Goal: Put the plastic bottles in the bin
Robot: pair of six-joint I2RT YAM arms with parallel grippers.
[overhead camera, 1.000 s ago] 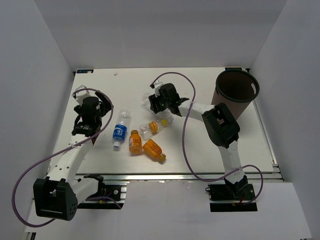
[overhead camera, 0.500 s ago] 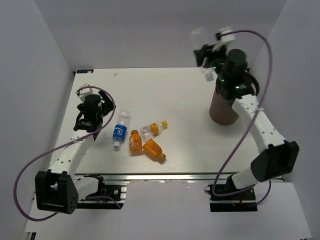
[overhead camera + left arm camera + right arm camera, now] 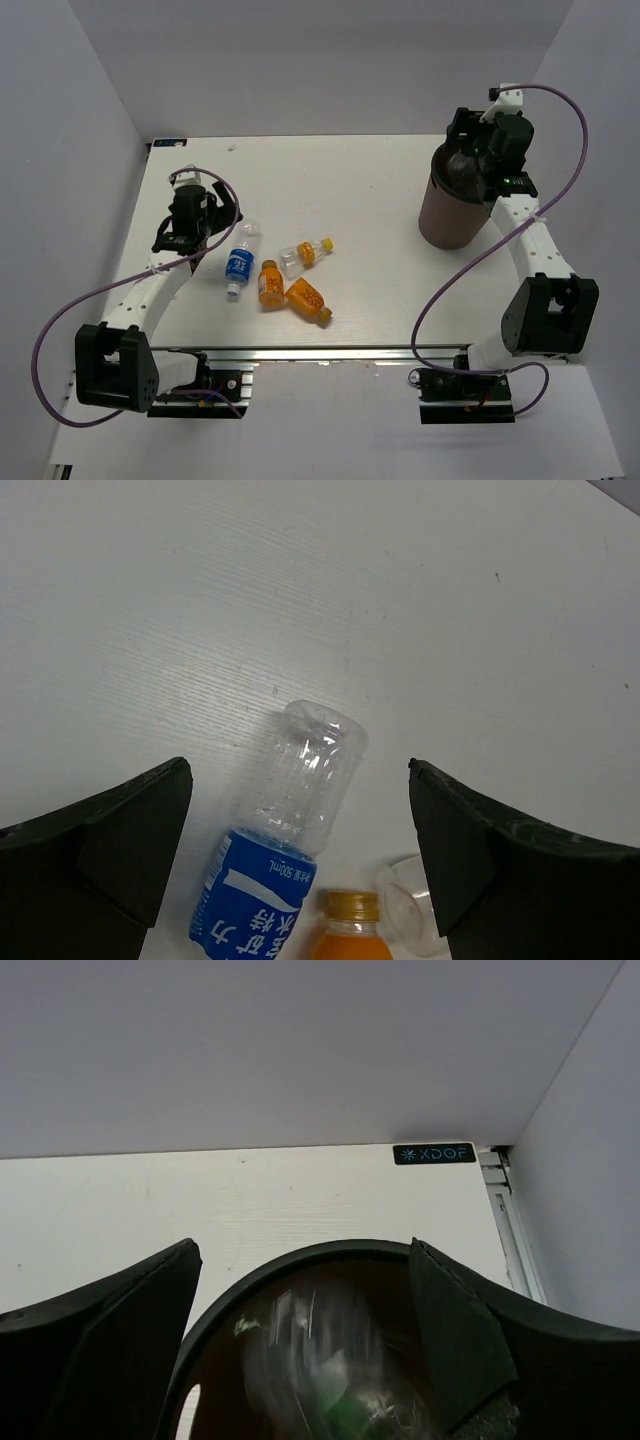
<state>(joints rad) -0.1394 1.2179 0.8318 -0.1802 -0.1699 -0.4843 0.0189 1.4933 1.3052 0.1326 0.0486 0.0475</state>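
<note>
The dark brown bin stands at the far right. My right gripper hangs open just over its rim. A clear bottle shows as a blur inside the bin, free of the fingers. On the table lie a clear bottle with a blue label, two orange bottles and a clear bottle with a yellow cap. My left gripper is open above the blue-label bottle, whose clear base end lies between the spread fingers. An orange bottle's cap shows below it.
White walls close in the table on the left, back and right. The bin stands close to the right wall and a metal rail. The four loose bottles lie clustered in the middle left, near the front rail.
My right arm carried a clear bottle from the table's middle up and over the bin, then opened; the bottle now drops inside. The left gripper crept slightly toward the table's middle.
</note>
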